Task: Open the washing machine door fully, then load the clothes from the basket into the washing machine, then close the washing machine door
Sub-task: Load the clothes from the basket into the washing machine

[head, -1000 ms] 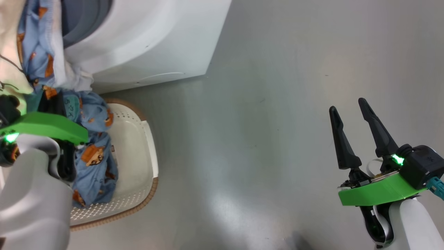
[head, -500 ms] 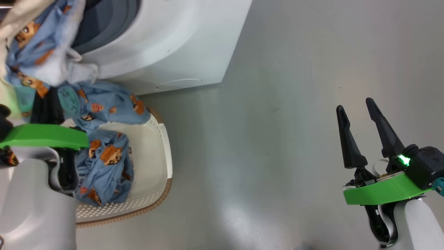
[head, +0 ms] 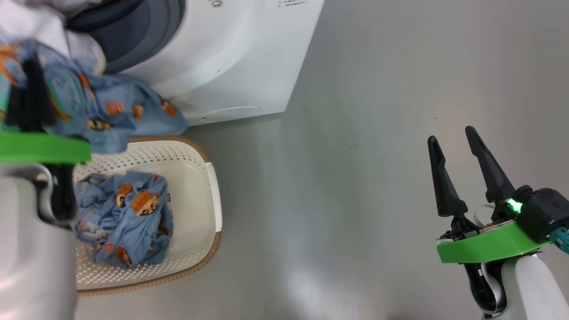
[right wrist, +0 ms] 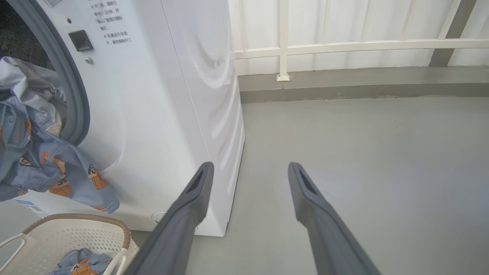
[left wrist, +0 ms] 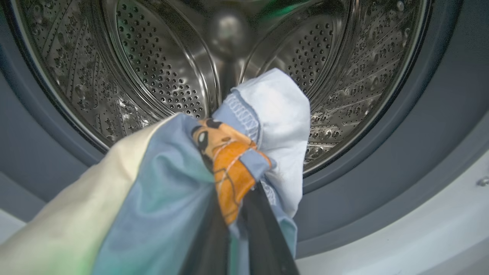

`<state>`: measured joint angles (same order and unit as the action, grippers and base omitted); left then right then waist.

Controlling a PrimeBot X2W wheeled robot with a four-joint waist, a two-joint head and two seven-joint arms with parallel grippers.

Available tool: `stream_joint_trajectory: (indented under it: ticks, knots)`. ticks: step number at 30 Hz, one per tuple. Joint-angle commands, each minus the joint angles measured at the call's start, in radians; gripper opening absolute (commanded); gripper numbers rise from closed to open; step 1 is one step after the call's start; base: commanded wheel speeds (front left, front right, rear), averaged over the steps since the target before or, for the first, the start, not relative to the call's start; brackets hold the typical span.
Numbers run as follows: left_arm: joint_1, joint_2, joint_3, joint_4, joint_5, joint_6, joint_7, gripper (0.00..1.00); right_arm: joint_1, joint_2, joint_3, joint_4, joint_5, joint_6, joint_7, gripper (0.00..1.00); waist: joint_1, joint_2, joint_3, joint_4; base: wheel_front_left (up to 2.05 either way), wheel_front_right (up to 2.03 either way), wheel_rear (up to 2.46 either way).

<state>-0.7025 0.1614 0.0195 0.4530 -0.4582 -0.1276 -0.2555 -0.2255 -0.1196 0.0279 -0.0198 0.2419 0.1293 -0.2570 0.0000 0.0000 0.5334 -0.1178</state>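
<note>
Blue printed clothes, with a cream piece at 8 o'clock, are pinched in the left gripper, whose fingers are pressed together on the cloth. In the left wrist view the steel drum is dead ahead at 12 with the grey gasket ringing it. The bunch is in front of the opening; can't tell if it is past the gasket lip.

In the head view the washer is at 11 o'clock. The basket is at 8 o'clock on the floor, just in front of the washer. A tail of the held clothes hangs down the washer front and over the basket's far rim. A second blue pile lies crumpled inside the basket. The pale left forearm at 9 o'clock blocks the basket's left side.

The right gripper is at 4 o'clock with fingers spread and empty, over grey floor, well apart from washer and basket.

In the right wrist view the washer side is at 10 o'clock, a white railing runs 12 to 2, and a basket corner with a white handle is at 7.
</note>
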Motion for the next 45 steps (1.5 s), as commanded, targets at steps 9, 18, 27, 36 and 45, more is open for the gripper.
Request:
stream_joint_trajectory:
  ticks: [9, 18, 27, 36, 45]
  knots:
    - [-0.192, 0.110, -0.043, 0.094, 0.018, -0.003, -0.006, 0.00, 0.013, 0.016, 0.036, -0.017, 0.010, 0.001, -0.005, 1.00, 0.0000, 0.0000, 0.008, -0.035, 0.00, 0.00, 0.00]
    - [-0.346, 0.155, -0.111, 0.293, 0.005, -0.003, -0.006, 0.00, 0.004, 0.027, 0.050, -0.014, 0.014, 0.001, -0.005, 1.00, 0.0000, 0.0000, 0.020, -0.067, 0.00, 0.00, 0.00]
    - [-0.471, 0.214, -0.147, 0.360, 0.021, -0.003, -0.006, 0.00, 0.002, 0.039, 0.061, -0.012, 0.017, 0.001, -0.005, 1.00, 0.0000, 0.0000, 0.029, -0.103, 0.00, 0.00, 0.00]
    - [-0.504, 0.221, -0.054, 0.188, 0.118, -0.003, -0.006, 0.00, -0.008, 0.047, 0.063, -0.017, 0.017, 0.001, -0.005, 1.00, 0.0000, 0.0000, 0.048, -0.115, 0.00, 0.00, 0.00]
    - [-0.448, 0.200, -0.062, 0.255, 0.134, -0.003, -0.006, 0.00, -0.008, 0.048, 0.074, -0.012, 0.017, 0.001, -0.005, 1.00, 0.0000, 0.0000, 0.049, -0.117, 0.00, 0.00, 0.00]
